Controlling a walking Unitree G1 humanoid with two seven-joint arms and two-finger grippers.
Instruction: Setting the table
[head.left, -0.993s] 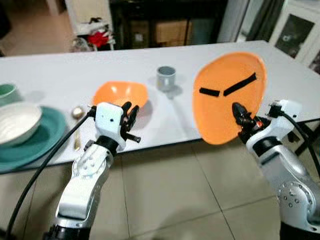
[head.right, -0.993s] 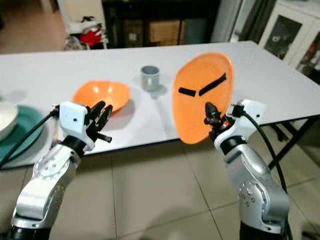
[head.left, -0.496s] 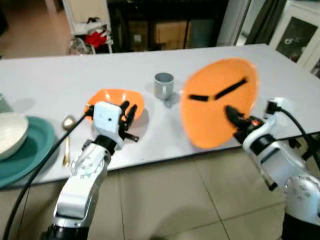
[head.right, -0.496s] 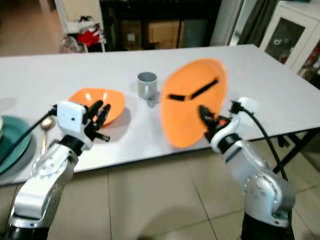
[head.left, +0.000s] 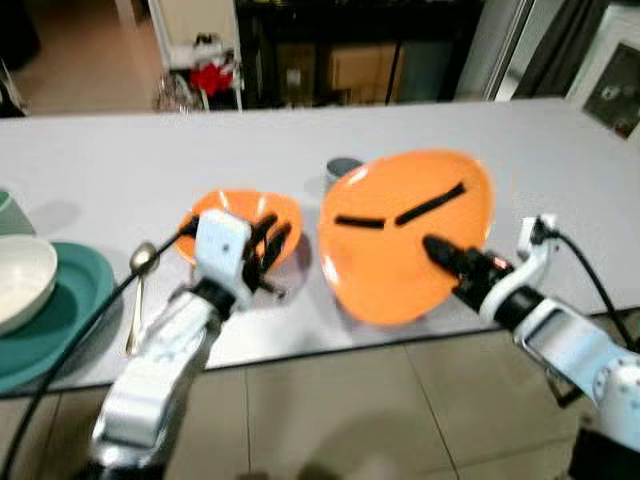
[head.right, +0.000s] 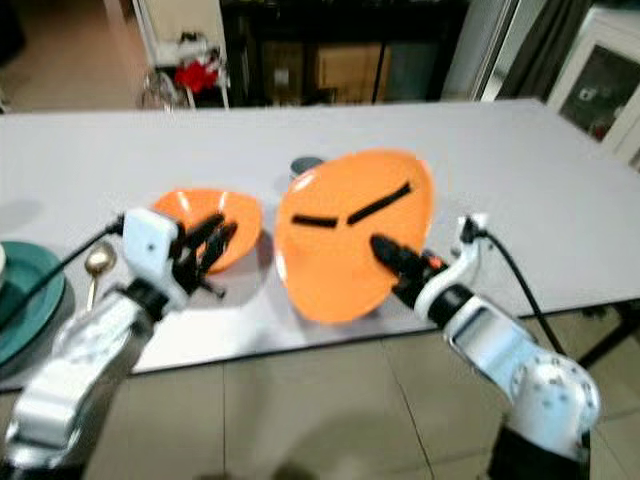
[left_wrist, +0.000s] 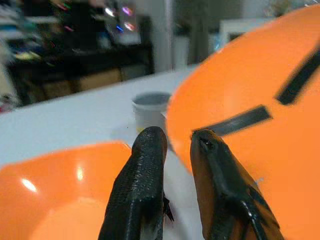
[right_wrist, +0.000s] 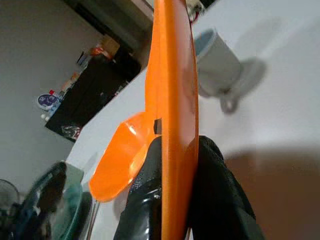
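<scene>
An orange plate (head.left: 405, 250) with two black strips on it hangs tilted above the white table's (head.left: 120, 140) front edge. My right gripper (head.left: 440, 255) is shut on its near rim, with one finger on each face (right_wrist: 172, 145). An orange bowl (head.left: 225, 212) sits on the table just left of the plate. My left gripper (head.left: 272, 238) hovers at the bowl's near right edge, its fingers (left_wrist: 145, 175) close together with nothing between them. A grey mug (head.right: 303, 165) stands behind the plate, partly hidden by it.
At the table's left end a white bowl (head.left: 20, 290) rests on a teal plate (head.left: 70, 300), with a gold spoon (head.left: 138, 290) beside it. A tiled floor (head.left: 380, 410) lies below the front edge. Dark furniture and a cart stand behind the table.
My right gripper has carried the plate left and lower, closer to the orange bowl, and tipped it flatter. My left gripper has moved in over the bowl's edge. The camera has shifted too.
</scene>
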